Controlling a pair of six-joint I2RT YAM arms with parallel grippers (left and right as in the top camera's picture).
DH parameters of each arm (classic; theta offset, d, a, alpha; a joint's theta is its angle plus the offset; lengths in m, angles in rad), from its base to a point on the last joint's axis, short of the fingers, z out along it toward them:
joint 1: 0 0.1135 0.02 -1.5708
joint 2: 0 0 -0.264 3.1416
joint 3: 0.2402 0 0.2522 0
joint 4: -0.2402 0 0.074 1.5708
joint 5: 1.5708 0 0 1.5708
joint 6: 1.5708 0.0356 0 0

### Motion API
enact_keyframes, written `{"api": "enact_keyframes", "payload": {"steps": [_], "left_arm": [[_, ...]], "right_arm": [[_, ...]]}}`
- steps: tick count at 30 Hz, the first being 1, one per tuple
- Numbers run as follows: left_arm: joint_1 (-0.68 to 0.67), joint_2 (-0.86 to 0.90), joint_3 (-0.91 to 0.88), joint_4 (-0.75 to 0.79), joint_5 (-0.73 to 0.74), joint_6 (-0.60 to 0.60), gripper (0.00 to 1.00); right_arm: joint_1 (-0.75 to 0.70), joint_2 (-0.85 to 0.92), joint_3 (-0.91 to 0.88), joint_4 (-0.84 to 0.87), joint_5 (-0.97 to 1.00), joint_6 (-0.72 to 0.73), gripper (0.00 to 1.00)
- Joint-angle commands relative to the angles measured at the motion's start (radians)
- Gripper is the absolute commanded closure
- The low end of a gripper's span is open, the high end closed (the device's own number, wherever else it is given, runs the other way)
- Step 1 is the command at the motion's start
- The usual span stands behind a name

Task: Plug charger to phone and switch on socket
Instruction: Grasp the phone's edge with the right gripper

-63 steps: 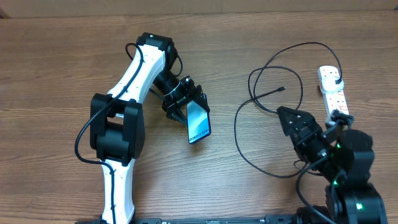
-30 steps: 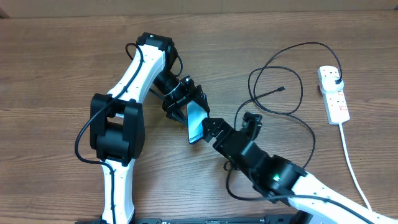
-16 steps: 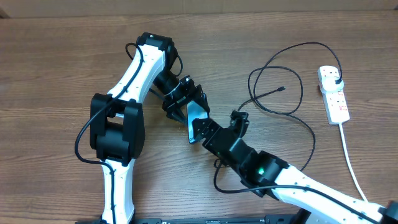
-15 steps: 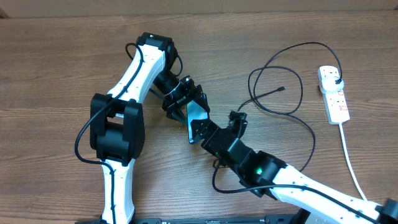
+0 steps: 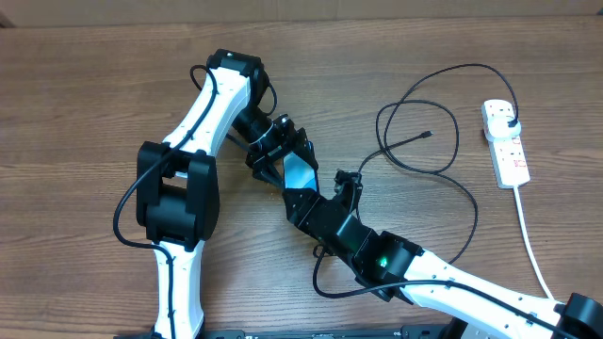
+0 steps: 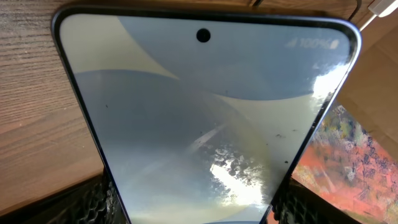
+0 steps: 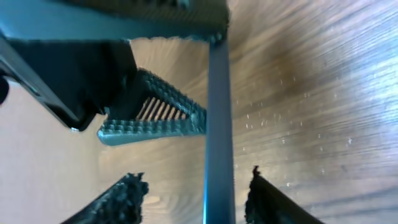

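Phone (image 5: 301, 172) clamped in left claw (image 5: 287, 162), right claw (image 5: 320, 191) apart astride its thin edge.

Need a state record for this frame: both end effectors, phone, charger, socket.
left end effector: shut on the slim black-edged smartphone with a light blue lit screen
right end effector: open, fingers either side of the smartphone's lower edge, gaps showing
thin black charger cable: looped on the brown wooden table
connector tip: lying free, not in the smartphone
white oblong power strip: far right of the table, white plug in its end outlet
switch state: cannot tell
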State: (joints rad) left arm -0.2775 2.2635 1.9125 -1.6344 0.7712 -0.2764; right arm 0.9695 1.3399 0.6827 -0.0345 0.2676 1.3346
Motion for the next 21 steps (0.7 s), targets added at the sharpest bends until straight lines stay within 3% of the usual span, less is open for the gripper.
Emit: {"api": "enact_keyframes", "payload": {"steps": [1,21], "left_arm": [[0.004,0.009,0.029,-0.005,0.042,0.03,0.51],[0.004,0.009,0.029,-0.003,0.041,0.031,0.51]], "right_arm": [[0.002,0.008,0.018,0.008,0.084,-0.004,0.48],[0.002,0.097,0.018,0.113,0.139,-0.004,0.9]]}}
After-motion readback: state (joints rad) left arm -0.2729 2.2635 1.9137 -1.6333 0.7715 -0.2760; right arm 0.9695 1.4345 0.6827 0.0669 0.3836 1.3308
